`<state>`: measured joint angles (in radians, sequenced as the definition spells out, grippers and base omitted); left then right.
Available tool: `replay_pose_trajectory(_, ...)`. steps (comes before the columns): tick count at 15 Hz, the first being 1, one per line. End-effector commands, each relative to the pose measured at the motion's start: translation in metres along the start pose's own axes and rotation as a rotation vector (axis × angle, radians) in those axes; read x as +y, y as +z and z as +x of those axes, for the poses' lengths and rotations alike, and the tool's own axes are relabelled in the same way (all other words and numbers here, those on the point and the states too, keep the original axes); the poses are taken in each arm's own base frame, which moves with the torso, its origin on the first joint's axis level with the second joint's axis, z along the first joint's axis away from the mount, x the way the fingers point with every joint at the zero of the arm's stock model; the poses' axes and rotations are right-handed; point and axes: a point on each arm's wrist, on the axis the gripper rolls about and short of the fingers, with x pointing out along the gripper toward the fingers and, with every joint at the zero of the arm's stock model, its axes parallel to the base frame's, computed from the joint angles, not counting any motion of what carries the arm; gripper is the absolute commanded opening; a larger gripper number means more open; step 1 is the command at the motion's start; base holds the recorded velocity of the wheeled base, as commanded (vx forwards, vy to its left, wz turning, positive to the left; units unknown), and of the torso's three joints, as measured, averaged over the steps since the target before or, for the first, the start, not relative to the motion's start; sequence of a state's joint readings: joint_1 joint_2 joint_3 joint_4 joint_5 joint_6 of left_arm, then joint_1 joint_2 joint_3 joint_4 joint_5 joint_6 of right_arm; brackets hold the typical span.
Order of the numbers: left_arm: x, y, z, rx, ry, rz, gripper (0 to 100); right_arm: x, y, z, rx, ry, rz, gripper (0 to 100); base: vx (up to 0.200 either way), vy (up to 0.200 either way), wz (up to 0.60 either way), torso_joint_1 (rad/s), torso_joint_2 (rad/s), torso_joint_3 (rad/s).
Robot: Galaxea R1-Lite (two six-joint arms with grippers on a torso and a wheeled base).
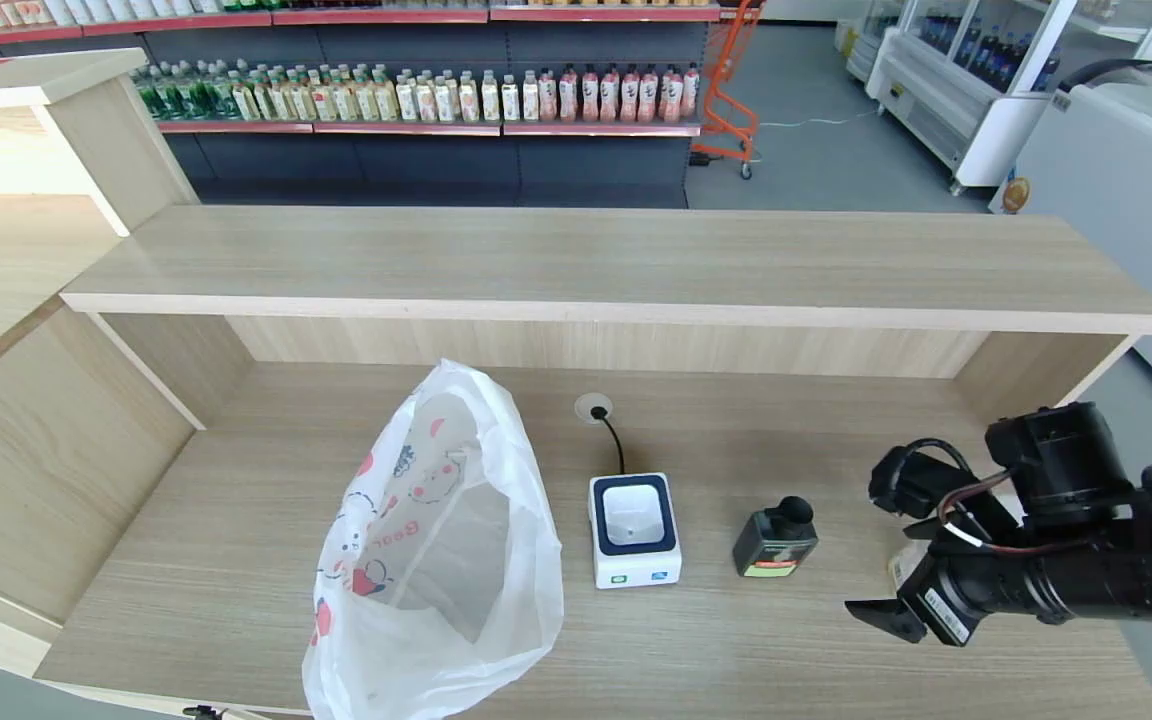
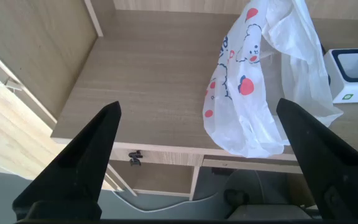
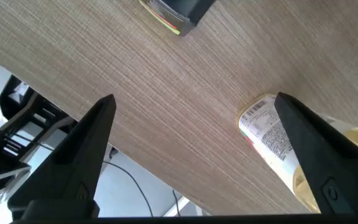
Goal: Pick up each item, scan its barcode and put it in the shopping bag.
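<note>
Broadly, the wooden table (image 1: 236, 560) carries everything, with a raised ledge along its far side and store shelves (image 1: 416, 100) of drink bottles beyond. The bag (image 1: 436, 560), white plastic printed with cartoon faces and red hearts, stands open-mouthed on the table's left half; it bears red lettering, seen reversed through the plastic. The right tool (image 3: 196, 102) hangs low over the table's right end with its fingers spread wide and nothing between them. The left tool (image 2: 199, 106) is likewise released and empty, held off the table's near left corner. The scanner (image 1: 634, 530), a white box with a dark blue rim around its window and two small coloured stickers on its front, sits just right of the bag, and its black cable (image 1: 614, 440) runs back to a round hole in the table. The dark bottle (image 1: 776, 540) with a black cap and a pale green label sits near the scanner's right. The pale bottle (image 3: 272, 137) stands on the table under the right tool. In the head view the arm hides most of it, while the right wrist view shows its white label with a barcode and print too fine to read. The left wrist view adds the table's front edge.
</note>
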<state>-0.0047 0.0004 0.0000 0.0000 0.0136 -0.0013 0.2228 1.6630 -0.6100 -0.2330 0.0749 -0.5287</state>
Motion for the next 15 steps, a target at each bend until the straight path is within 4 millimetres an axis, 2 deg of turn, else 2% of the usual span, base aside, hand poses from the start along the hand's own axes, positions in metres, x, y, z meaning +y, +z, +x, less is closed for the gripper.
replay_pose_trajectory(1, 0.000, 0.000, 0.000, 0.000, 0.000, 0.000, 100, 0.002, 0.001, 0.046, 0.024, 0.090, -0.010, 100, 0.000, 0.000, 0.00, 0.000, 0.00, 0.000)
replay_pose_trajectory(3, 0.000, 0.000, 0.000, 0.000, 0.000, 0.000, 100, 0.000, 0.015, 0.066, -0.030, 0.143, -0.024, 100, 0.000, 0.000, 0.00, 0.000, 0.00, 0.000)
replay_pose_trajectory(8, 0.000, 0.000, 0.000, 0.000, 0.000, 0.000, 100, -0.008, 0.038, 0.101, -0.064, 0.140, -0.042, 100, 0.000, 0.000, 0.00, 0.000, 0.00, 0.000)
replay_pose_trajectory(11, 0.000, 0.000, 0.000, 0.000, 0.000, 0.000, 100, -0.002, 0.052, 0.115, -0.100, 0.177, -0.068, 100, 0.000, 0.000, 0.00, 0.000, 0.00, 0.000)
replay_pose_trajectory(14, 0.000, 0.000, 0.000, 0.000, 0.000, 0.000, 100, 0.003, 0.058, 0.120, -0.112, 0.190, -0.084, 100, 0.000, 0.000, 0.00, 0.000, 0.00, 0.000)
replay_pose_trajectory(15, 0.000, 0.000, 0.000, 0.000, 0.000, 0.000, 100, 0.004, 0.058, 0.120, -0.114, 0.192, -0.085, 0, 0.000, 0.000, 0.00, 0.000, 0.00, 0.000)
